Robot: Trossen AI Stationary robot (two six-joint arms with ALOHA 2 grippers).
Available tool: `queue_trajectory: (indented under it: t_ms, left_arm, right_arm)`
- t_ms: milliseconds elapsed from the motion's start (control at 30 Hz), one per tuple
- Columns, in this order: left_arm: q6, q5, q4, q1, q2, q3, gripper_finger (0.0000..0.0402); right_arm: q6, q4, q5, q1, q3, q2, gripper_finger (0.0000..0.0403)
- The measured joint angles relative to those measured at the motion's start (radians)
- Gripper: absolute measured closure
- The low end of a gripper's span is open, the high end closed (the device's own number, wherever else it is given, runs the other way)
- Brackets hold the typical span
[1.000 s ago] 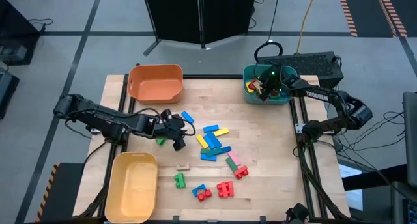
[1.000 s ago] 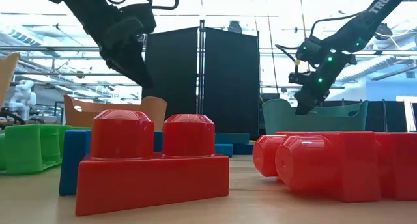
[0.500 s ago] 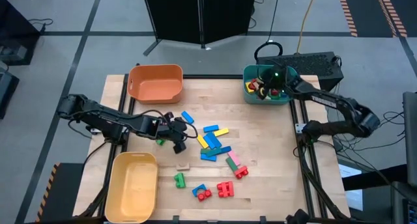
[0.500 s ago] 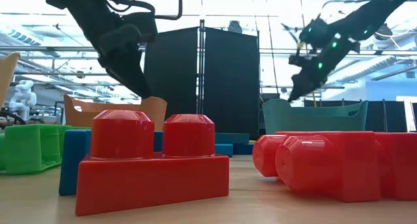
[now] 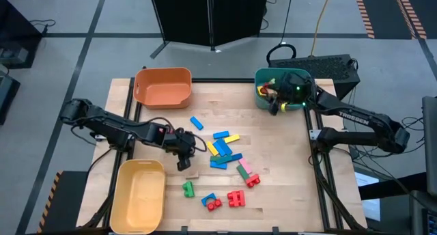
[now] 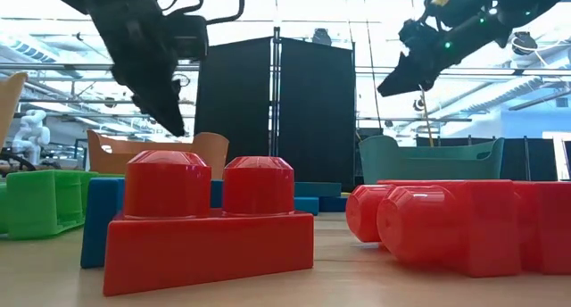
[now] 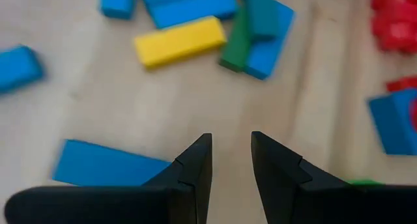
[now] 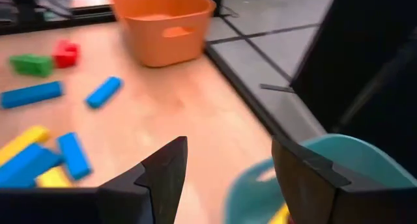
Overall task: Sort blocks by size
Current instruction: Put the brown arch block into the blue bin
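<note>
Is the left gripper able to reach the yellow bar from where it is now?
Probably yes. The left gripper hangs open and empty above bare wood, and the yellow bar lies flat just ahead with nothing between. A green block touches its far end, though.

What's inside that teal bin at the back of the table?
In the teal bin, a red block and something yellow show at its left end. The right gripper, open and empty, and its arm hang over the rest, covering it.

Foreground: red studded brick (image 6: 207,225), second red brick (image 6: 455,225), green block (image 6: 40,200). Behind: orange bin (image 6: 152,150), teal bin (image 6: 428,157). My left gripper (image 6: 169,120) and right gripper (image 6: 393,82) hang above.
</note>
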Motion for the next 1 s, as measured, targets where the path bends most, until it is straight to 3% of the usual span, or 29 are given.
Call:
queue_trajectory:
  t_ms: [300, 467, 733, 1000]
  left_arm:
    - [-0.118, 0.045, 0.006, -0.132, 0.0, 0.0, 0.0299]
    - [-0.12, -0.027, 0.028, -0.19, 0.006, 0.0, 0.0299]
    - [-0.059, -0.06, 0.128, -0.251, 0.117, 0.0, 0.0299]
    - [-0.068, -0.015, 0.155, -0.257, 0.219, 0.0, 0.0299]
  right_arm:
    - [0.003, 0.01, 0.006, 0.15, 0.0, 0.016, 0.0193]
    - [0.002, 0.037, 0.006, 0.19, 0.0, 0.024, 0.0193]
    - [0.002, 0.032, 0.008, 0.232, 0.0, 0.024, 0.0193]
    - [0.002, 0.036, 0.008, 0.266, 0.0, 0.025, 0.0193]
